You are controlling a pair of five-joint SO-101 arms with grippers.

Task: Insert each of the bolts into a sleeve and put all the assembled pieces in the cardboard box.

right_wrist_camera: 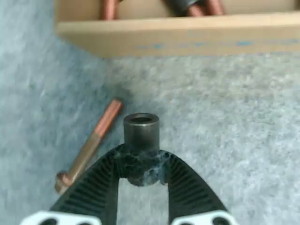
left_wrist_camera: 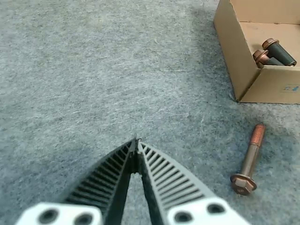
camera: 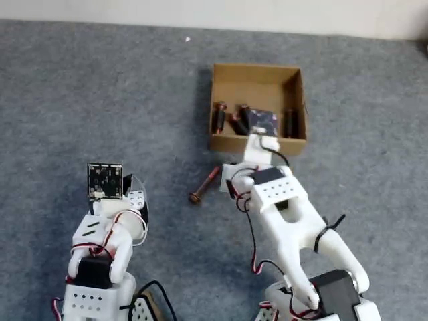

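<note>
Grey, felt-like covering spreads over the table (camera: 80, 87), with an open brown cardboard box (camera: 257, 144) at its far side, between the two arms. Inside lie assembled pieces (camera: 219, 118), copper bolts seated in dark sleeves. There are probably four, though the right arm's wrist hides part of the box floor. One long copper-coloured metal bolt (camera: 204, 184) with a flanged hex head lies loose on the table just outside the box's near wall, threaded end toward the box.

The right gripper (right_wrist_camera: 140, 165) pinches a short, dark, tubular metal sleeve (right_wrist_camera: 141, 132) by one end. The open bore points away from the gripper, near the bolt's threaded end. The left gripper (left_wrist_camera: 136, 146) hangs low over bare table, its fingers pressed together on nothing. The bolt lies near it, off to one side and untouched.

Both parts look rigid, smooth and dense for their size, so a light pinch may let them slip or swivel. The bolt would likely roll on its shank until the flange stops it. The sensible hold is across the plain shank close to the head, leaving the threaded end free to enter the bore. The sleeve needs a firm, square hold so it doesn't tilt as the bolt pushes in.
</note>
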